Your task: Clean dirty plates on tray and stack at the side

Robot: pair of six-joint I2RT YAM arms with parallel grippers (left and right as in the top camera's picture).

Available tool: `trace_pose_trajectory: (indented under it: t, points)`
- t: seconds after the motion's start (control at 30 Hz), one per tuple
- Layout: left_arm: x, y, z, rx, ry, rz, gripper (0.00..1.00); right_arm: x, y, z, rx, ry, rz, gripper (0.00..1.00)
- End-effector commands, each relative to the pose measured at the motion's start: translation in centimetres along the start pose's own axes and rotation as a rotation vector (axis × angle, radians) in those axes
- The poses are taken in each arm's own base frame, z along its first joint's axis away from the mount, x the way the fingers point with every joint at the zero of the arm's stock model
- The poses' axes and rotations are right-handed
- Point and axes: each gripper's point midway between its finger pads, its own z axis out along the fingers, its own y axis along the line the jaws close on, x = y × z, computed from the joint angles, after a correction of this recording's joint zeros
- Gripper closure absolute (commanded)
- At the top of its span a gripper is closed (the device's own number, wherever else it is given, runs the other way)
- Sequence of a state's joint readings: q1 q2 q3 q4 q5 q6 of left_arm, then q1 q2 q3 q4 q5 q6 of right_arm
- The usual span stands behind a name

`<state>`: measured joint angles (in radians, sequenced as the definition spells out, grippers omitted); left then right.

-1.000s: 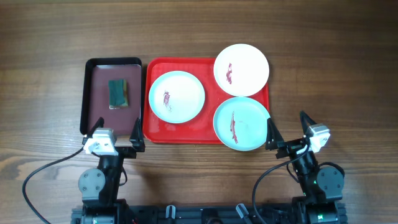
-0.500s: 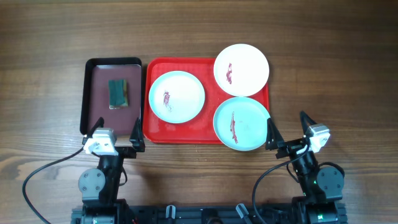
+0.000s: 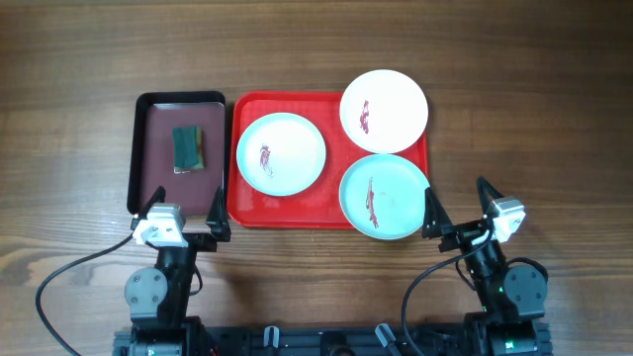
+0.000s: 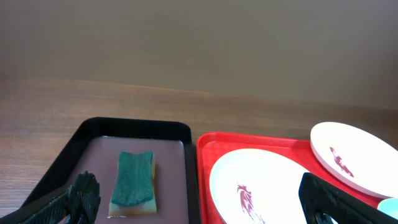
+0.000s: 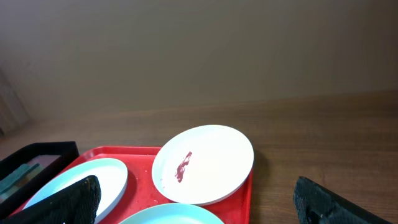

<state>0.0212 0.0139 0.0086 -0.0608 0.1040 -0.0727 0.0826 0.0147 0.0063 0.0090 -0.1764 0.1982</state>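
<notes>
Red tray [image 3: 297, 211] sits mid-table [image 3: 534, 119] with all three plates on it. Pale blue plate [image 3: 281, 153] lies on the tray's left half, with a red sauce streak in its middle. White plate [image 3: 384, 111] is at the far right corner, streaked, its rim overhanging the tray's edge. Second pale blue plate [image 3: 385, 196] is at the near right corner, with a long red streak, its rim just over the tray's near and right edges and close to the white plate. Black-rimmed maroon tray [image 3: 158, 183] is just beside the red tray on the left, with a green sponge [image 3: 190, 147] lying flat on its far half. Left tool [image 3: 184, 211] is released, fingers spread wide, at the near edge of the maroon tray, holding nothing. Right tool [image 3: 458, 206] is released, fingers wide, just right of the near blue plate, empty.
</notes>
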Motion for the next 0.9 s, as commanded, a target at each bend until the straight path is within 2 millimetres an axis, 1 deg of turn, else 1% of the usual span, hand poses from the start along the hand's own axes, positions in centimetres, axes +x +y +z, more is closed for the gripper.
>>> trace_pose_trajectory:
  t: [0.0,0.03,0.13,0.2,0.27,0.33,0.37,0.43,0.47,0.57,0.6,0.7,0.73,0.77,0.8,0.87]
  points:
    - [0.0,-0.9,-0.1,0.051,-0.003,-0.012,0.00,-0.6,0.6,-0.1,-0.034,-0.019,0.005,0.00]
    - [-0.3,-1.0,-0.1,0.053,-0.012,-0.011,0.00,-1.0,0.7,-0.2,-0.035,-0.025,0.002,0.00]
    - [-1.7,-1.5,-0.4,0.075,-0.036,-0.007,0.00,-3.3,1.3,-0.5,-0.042,-0.066,-0.057,0.00]
    - [-3.4,-1.8,-0.8,0.075,-0.038,-0.007,0.00,-5.2,1.7,-0.7,-0.043,-0.084,-0.102,0.00]
    - [-4.9,-2.0,-1.1,0.072,-0.017,-0.010,0.00,-6.6,2.0,-0.7,-0.040,-0.066,-0.121,0.00]
    - [-6.3,-2.3,-1.4,0.065,0.027,-0.016,0.00,-7.7,2.2,-0.4,-0.042,-0.028,-0.136,0.00]
    - [-7.2,-2.4,-1.5,0.061,0.065,-0.021,0.00,-8.5,2.6,0.1,-0.053,0.011,-0.142,0.00]
    - [-8.4,-2.7,-1.4,0.060,0.120,-0.029,0.00,-9.2,3.0,0.8,-0.068,0.059,-0.135,0.00]
    - [-9.0,-2.9,-1.2,0.063,0.161,-0.035,0.00,-9.5,3.3,1.6,-0.088,0.106,-0.124,0.00]
    - [-9.8,-3.0,-0.5,0.049,0.266,-0.050,0.00,-9.5,3.9,3.0,-0.125,0.216,-0.093,0.00]
    - [-9.8,-2.9,0.0,0.036,0.344,-0.062,0.00,-9.2,4.2,3.8,-0.141,0.288,-0.071,0.00]
    - [-9.7,-2.8,1.1,0.019,0.458,-0.079,0.00,-8.4,4.9,5.3,-0.183,0.420,-0.023,0.00]
    - [-9.7,-2.8,1.4,0.014,0.496,-0.085,0.00,-8.2,5.4,5.7,-0.212,0.464,-0.004,0.00]
    - [-9.6,-2.8,1.9,0.007,0.550,-0.097,0.00,-7.5,6.8,6.6,-0.270,0.579,0.044,0.00]
    - [-9.3,-3.0,3.3,0.002,0.709,-0.130,0.00,-6.2,8.1,7.5,-0.289,0.694,0.073,0.00]
    - [-9.0,-3.1,3.9,0.007,0.764,-0.144,0.00,-5.3,8.9,8.1,-0.299,0.750,0.063,0.00]
